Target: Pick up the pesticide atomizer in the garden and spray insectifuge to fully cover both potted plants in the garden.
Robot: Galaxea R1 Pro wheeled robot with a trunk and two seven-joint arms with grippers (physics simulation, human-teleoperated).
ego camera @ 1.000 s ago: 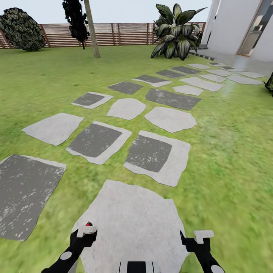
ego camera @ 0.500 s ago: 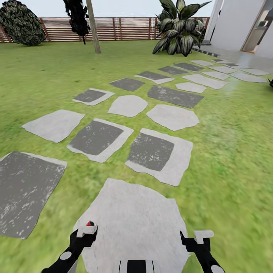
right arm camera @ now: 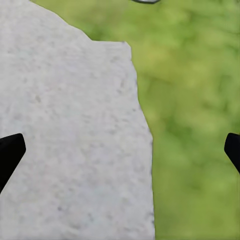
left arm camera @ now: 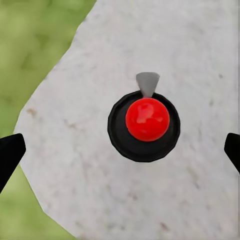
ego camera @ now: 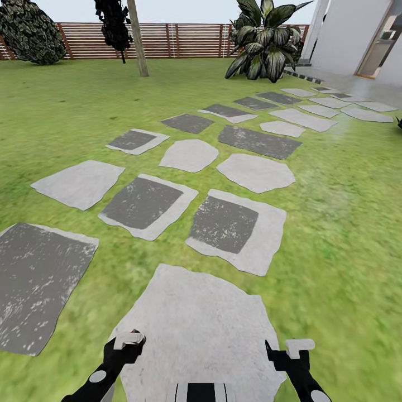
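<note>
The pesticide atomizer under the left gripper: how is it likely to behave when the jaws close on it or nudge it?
The pesticide atomizer looks rigid, so it likely won't deform. It stands upright on the flat stepping stone, small and round, so an off-centre nudge could tip it and let it roll. The glossy red top may be slippery; gripping the dark body seems safer.

bottle [left arm camera: 144, 126]: black body, glossy red top, small grey spout
stone under the bottle [left arm camera: 150, 200]: pale grey, faintly speckled
stepping stones [ego camera: 223, 223]: pale grey, several with dark charcoal centres flecked white
grass [ego camera: 346, 223]: mottled bright green and yellow-green
fence [ego camera: 178, 42]: reddish-brown slats
big leafy plant [ego camera: 262, 47]: dark green leaves striped pale
left gripper [left arm camera: 120, 152]: black fingertips
right gripper [right arm camera: 120, 152]: black fingertips
</note>
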